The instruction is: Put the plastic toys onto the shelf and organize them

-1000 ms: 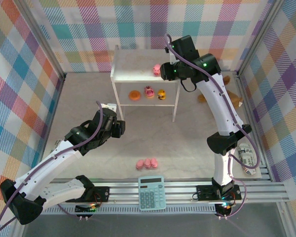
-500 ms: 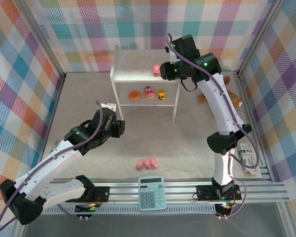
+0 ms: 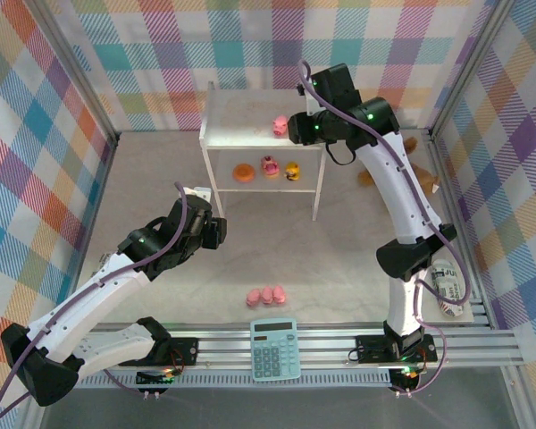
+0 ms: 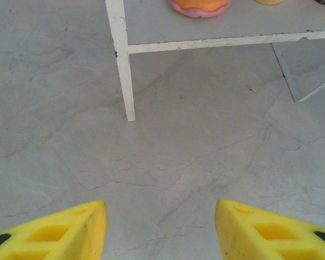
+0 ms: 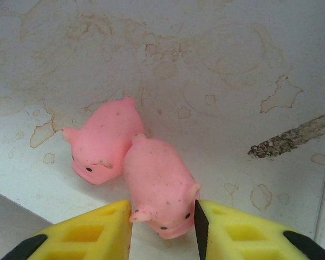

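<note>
With the right gripper (image 5: 162,208), clasps a pink pig (image 5: 160,189) on the shelf (image 5: 233,65) top, touching a second pig (image 5: 103,141). Holds the left gripper (image 4: 161,216) spread and empty above the table (image 4: 206,151), near a shelf leg (image 4: 124,81).

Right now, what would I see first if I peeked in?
The yellow jaws of the right gripper pinch a pink pig on the stained white shelf top, snug against a second pig. Underneath, an orange ring, a pink cupcake and a yellow duck sit in a row on the lower board.
</note>
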`<act>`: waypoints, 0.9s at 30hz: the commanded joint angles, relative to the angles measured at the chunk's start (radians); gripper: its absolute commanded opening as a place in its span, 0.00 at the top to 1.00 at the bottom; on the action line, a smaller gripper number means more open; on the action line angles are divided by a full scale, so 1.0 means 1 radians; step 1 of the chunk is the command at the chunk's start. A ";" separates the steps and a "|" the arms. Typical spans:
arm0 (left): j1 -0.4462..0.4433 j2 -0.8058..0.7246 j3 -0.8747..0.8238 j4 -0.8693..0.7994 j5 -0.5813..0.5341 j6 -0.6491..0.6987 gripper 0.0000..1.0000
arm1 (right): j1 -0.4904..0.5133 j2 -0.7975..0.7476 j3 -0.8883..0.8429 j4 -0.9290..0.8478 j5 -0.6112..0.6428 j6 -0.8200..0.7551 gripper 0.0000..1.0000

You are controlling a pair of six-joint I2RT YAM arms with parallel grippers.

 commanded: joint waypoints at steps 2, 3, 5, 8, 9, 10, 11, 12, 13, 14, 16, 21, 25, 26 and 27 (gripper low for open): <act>0.010 0.004 0.021 -0.001 0.013 0.018 0.45 | -0.010 -0.072 -0.029 0.029 0.049 -0.020 0.61; 0.011 0.006 0.020 0.001 0.014 0.017 0.45 | -0.009 -0.079 -0.028 0.035 0.058 -0.023 0.61; 0.010 0.009 0.021 0.000 0.019 0.016 0.45 | -0.010 -0.089 -0.027 0.033 0.069 -0.027 0.60; 0.012 0.009 0.020 0.011 0.020 0.015 0.45 | -0.009 -0.095 -0.032 0.015 0.064 -0.021 0.61; 0.011 0.009 0.023 0.023 0.018 0.017 0.45 | -0.007 -0.098 -0.038 0.010 0.056 -0.019 0.62; 0.011 0.009 0.025 0.039 0.017 0.020 0.45 | -0.003 -0.102 -0.051 0.013 0.053 -0.018 0.61; 0.011 0.010 0.033 0.057 0.014 0.025 0.45 | 0.001 -0.110 -0.070 0.025 0.049 -0.016 0.61; 0.011 0.014 0.041 0.076 0.014 0.029 0.45 | 0.002 -0.117 -0.085 0.035 0.047 -0.016 0.61; 0.011 0.023 0.056 0.092 0.017 0.038 0.45 | 0.003 -0.125 -0.100 0.049 0.042 -0.015 0.61; 0.011 0.034 0.075 0.102 0.018 0.049 0.45 | 0.005 -0.127 -0.102 0.053 0.040 -0.015 0.61; 0.011 0.063 0.125 0.121 0.024 0.074 0.45 | 0.005 -0.124 -0.086 0.052 0.053 -0.023 0.62; 0.010 0.162 0.258 0.179 0.083 0.122 0.52 | 0.005 -0.103 -0.033 0.011 0.051 -0.038 0.63; 0.011 0.215 0.326 0.225 0.104 0.145 0.49 | 0.005 -0.144 -0.051 0.010 0.010 -0.038 0.62; 0.010 0.234 0.355 0.209 0.117 0.155 0.48 | 0.007 -0.156 -0.051 0.009 0.013 -0.042 0.62; 0.011 0.253 0.384 0.189 0.134 0.163 0.49 | 0.007 -0.165 -0.053 0.002 0.020 -0.049 0.62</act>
